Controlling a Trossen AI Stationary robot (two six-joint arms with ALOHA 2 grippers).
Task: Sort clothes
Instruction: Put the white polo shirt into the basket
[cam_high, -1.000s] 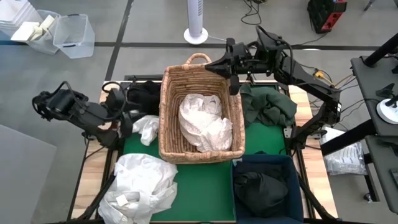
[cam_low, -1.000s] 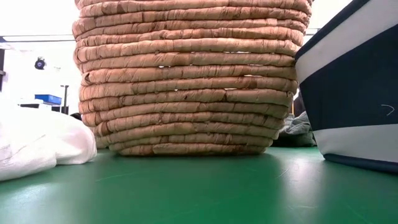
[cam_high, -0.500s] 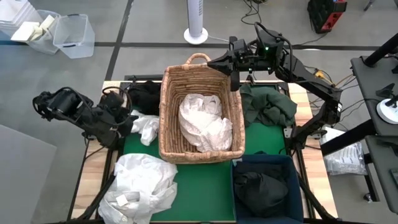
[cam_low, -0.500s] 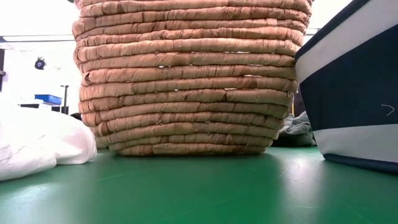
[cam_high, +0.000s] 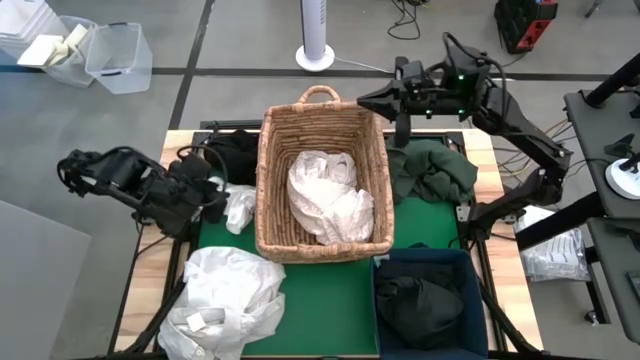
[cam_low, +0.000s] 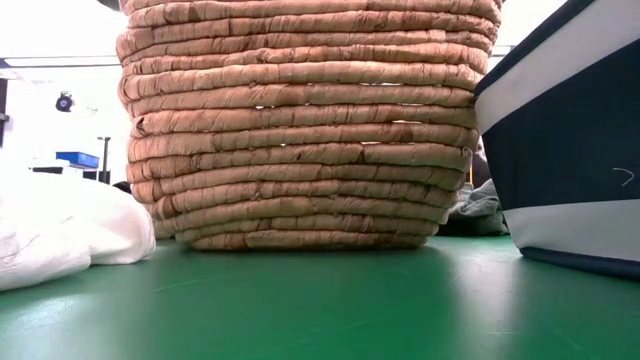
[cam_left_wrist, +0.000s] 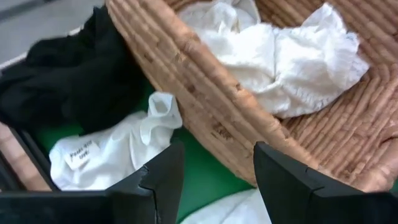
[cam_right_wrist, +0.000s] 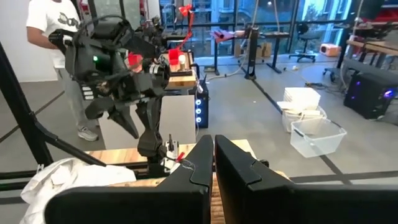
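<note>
Tan woven wicker basket (cam_high: 270, 190) sitting mid-table on a green mat (cam_high: 330, 300), dark blue square fabric bin (cam_high: 478, 300) standing beside it, white pedestal fan (cam_high: 315, 40) standing beyond

I see a tan basket (cam_high: 322, 130) of rough coiled wicker holding crumpled white cloth garments (cam_high: 330, 197), a matt green table mat (cam_low: 320, 305) (smooth, faintly sheened), and a soft black cloth garment (cam_left_wrist: 68, 74).

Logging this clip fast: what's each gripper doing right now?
Left gripper: open, empty, above the white garment beside the basket.
Right gripper: shut, empty, raised behind the basket.
</note>
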